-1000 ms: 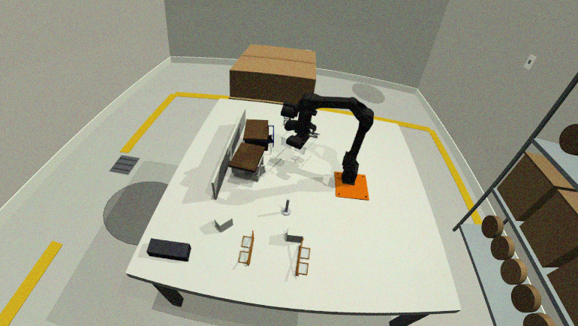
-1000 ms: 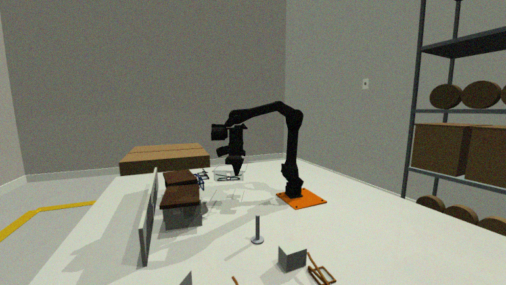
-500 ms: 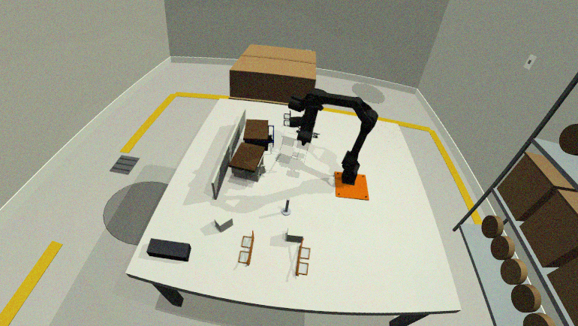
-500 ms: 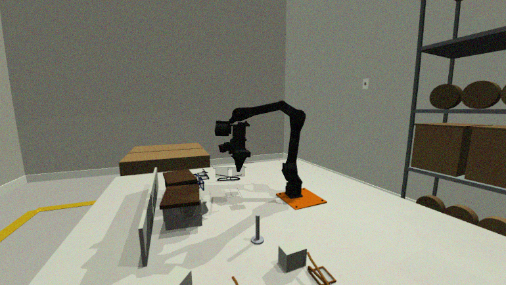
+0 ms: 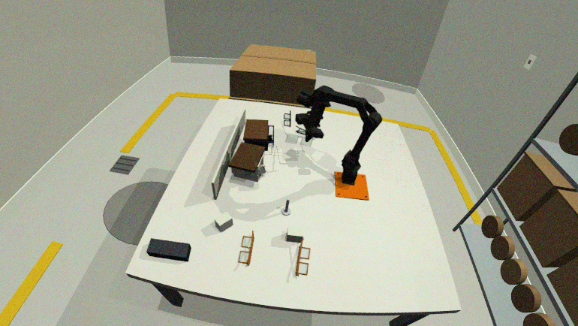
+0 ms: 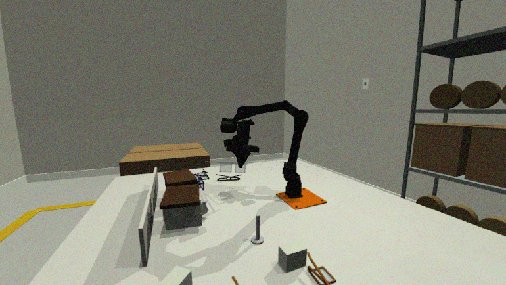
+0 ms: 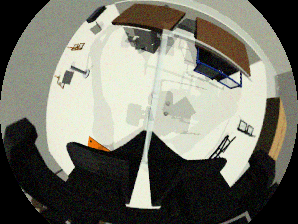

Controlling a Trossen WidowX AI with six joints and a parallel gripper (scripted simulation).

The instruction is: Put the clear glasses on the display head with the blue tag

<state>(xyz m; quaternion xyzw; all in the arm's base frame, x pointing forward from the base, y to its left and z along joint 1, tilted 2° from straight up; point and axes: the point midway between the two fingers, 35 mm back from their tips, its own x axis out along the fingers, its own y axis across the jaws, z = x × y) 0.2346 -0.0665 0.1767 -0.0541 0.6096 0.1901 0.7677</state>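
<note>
My gripper (image 5: 308,140) (image 6: 241,166) (image 7: 147,133) is shut on the clear glasses (image 5: 292,138) (image 6: 226,167) (image 7: 159,75) and holds them above the table; their pale front bar runs up from the fingertips in the wrist view, and the temples are faint. Two display heads with brown tops stand side by side: the near head (image 5: 248,157) (image 6: 182,194) (image 7: 150,16) has no glasses that I can make out, and the far head (image 5: 256,129) (image 6: 179,176) (image 7: 220,42) wears blue glasses (image 5: 273,134). The held glasses are clear of both heads. I cannot make out the tags.
A grey panel (image 5: 228,155) (image 6: 148,215) stands behind the heads. Dark glasses (image 5: 287,119) (image 7: 221,148) lie at the far end. A small post (image 5: 286,207) (image 6: 257,228), grey blocks (image 5: 223,223), orange glasses (image 5: 299,257) and a black box (image 5: 169,249) are nearer the top camera.
</note>
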